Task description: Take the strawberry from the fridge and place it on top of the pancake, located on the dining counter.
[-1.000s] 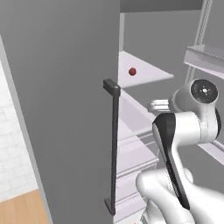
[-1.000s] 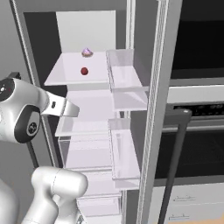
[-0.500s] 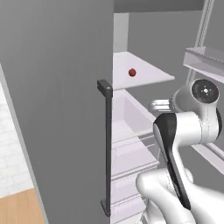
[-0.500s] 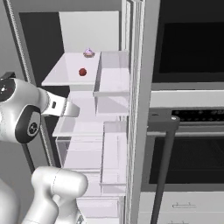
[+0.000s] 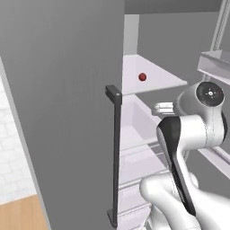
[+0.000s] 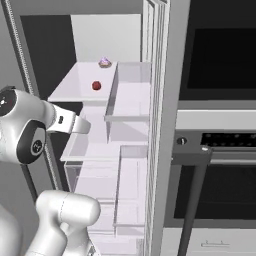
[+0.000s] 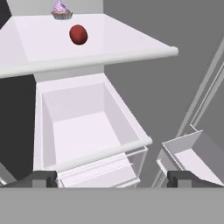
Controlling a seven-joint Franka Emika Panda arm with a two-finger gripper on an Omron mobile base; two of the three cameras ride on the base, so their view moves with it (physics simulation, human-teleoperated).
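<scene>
**Fridge open, strawberry on upper shelf, gripper empty**

Fridge (image 5: 67, 90) doors stand open. In the left base view a grey door with a long dark bar handle (image 5: 115, 152) takes up the left half of frame; white shelves and drawers sit to its right. Right base view: steel wall oven (image 6: 220, 135) on the right of frame, beside the fridge interior.

Strawberry (image 7: 78, 34) lies on the white upper shelf (image 7: 87, 54), upper left of the hand view; upper centre in both base views. A small purple-frosted cupcake (image 7: 61, 10) stands behind it, near the back of the same shelf, apart from the berry. Below the shelf is an open clear drawer (image 7: 87, 131).

Gripper (image 7: 111, 178) sits at bottom of the hand view, fingers (image 7: 43, 178) spread fully wide, holding and touching nothing, well short of the strawberry.
</scene>
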